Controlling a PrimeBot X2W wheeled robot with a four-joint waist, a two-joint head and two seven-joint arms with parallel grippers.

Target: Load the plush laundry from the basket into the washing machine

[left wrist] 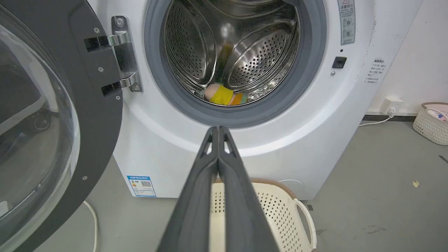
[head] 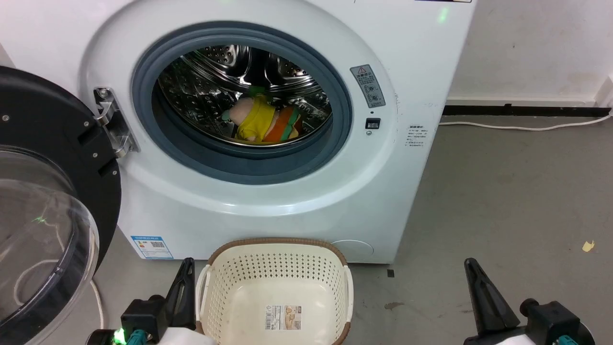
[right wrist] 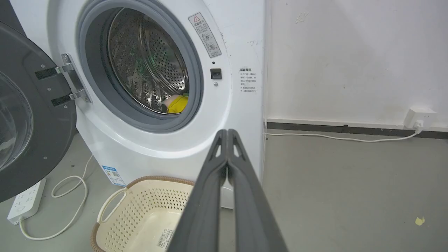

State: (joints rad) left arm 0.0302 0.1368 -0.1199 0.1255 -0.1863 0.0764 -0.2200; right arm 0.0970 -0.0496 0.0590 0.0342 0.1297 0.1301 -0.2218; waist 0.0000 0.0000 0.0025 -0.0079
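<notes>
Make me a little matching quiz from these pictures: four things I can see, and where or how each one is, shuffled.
Things:
1. plush laundry
2. basket
3. door
4. left gripper

States:
A. swung wide open
B. shut, holding nothing
C. lying in the drum
D. on the floor before the washing machine

Pairs: 1-C, 2-D, 3-A, 4-B

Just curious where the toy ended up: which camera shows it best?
The head view: the plush laundry lies in the drum, all colours visible. The left wrist view shows it smaller; the right wrist view, just a yellow-pink bit.
</notes>
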